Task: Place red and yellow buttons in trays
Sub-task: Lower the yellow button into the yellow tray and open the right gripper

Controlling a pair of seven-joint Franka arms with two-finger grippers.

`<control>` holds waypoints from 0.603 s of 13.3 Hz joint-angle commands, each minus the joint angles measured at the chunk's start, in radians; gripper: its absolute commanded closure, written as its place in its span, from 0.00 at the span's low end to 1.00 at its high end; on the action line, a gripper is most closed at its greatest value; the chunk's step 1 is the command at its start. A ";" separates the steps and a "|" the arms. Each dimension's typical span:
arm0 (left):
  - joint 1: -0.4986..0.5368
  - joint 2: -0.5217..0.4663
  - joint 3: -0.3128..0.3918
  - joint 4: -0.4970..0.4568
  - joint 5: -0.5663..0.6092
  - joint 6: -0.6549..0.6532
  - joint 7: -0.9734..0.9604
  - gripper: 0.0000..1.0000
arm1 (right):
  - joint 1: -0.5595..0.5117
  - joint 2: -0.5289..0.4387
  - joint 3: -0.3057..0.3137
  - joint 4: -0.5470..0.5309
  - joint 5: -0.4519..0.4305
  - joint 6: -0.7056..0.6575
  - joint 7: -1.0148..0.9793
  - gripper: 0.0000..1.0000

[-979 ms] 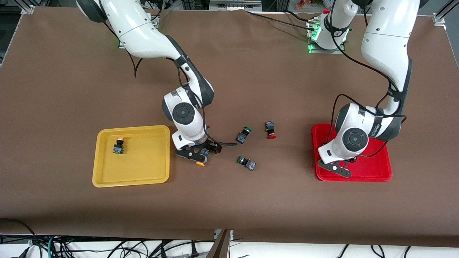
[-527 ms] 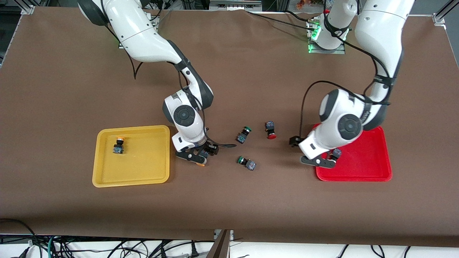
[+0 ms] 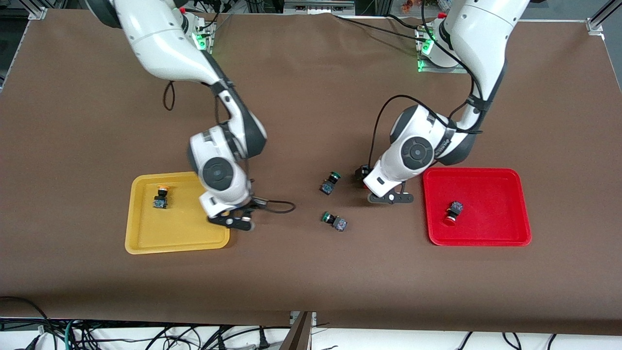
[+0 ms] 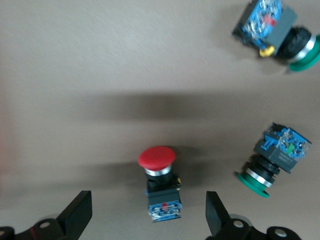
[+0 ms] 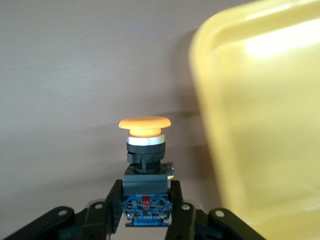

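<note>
While the right gripper point(image 5: 145, 212), clamped on a yellow button point(image 5: 145, 150), has carried it to the yellow tray's point(image 3: 146, 245) edge, the left gripper point(image 4: 147, 220), fingers spread, has left the red tray point(image 3: 515, 194) and hovers over the last loose red button point(image 4: 159, 180).

A brown cover point(image 3: 311, 272) is spread over the whole table. Metal framing point(image 3: 316, 6) is seen along the upper edge. Below the table's near edge, a pale floor point(image 3: 388, 340) is strewn with black cables point(image 3: 146, 338).
</note>
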 commanded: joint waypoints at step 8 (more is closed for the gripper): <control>-0.056 -0.020 0.005 -0.210 0.029 0.290 -0.065 0.53 | -0.222 -0.021 0.018 -0.107 0.016 -0.130 -0.373 0.44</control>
